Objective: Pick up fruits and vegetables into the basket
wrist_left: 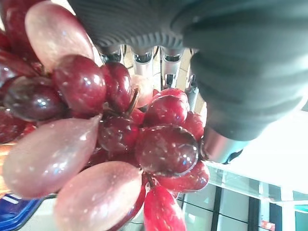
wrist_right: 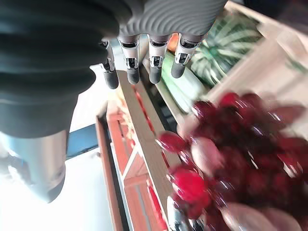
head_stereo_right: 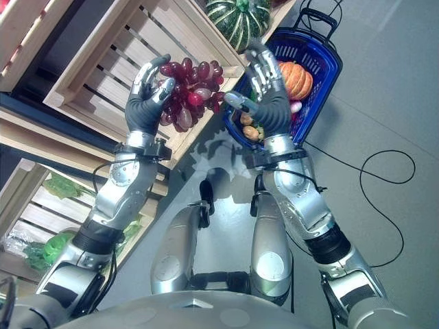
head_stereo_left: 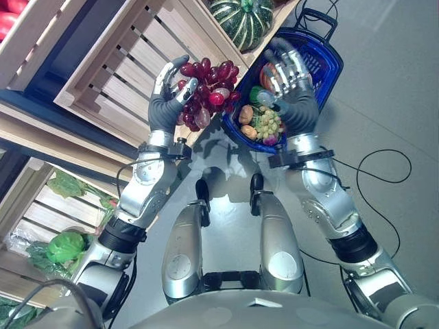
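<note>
Inside basket (head_stereo_left: 328, 72): pumpkin (head_stereo_right: 297, 79), green grapes (head_stereo_left: 267, 124).

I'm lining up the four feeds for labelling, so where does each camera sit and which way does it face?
Left eye view: on the head, looking down at the left hand holding the red grapes, the right hand open over the blue basket; both arms show.
Right eye view: beside it, same scene slightly shifted.
Left wrist view: on the left wrist, along the hand into the grapes; its dark cover shows.
Right wrist view: on the right wrist, past its straight fingers toward the grapes and striped squash.
All four share the grapes.
</note>
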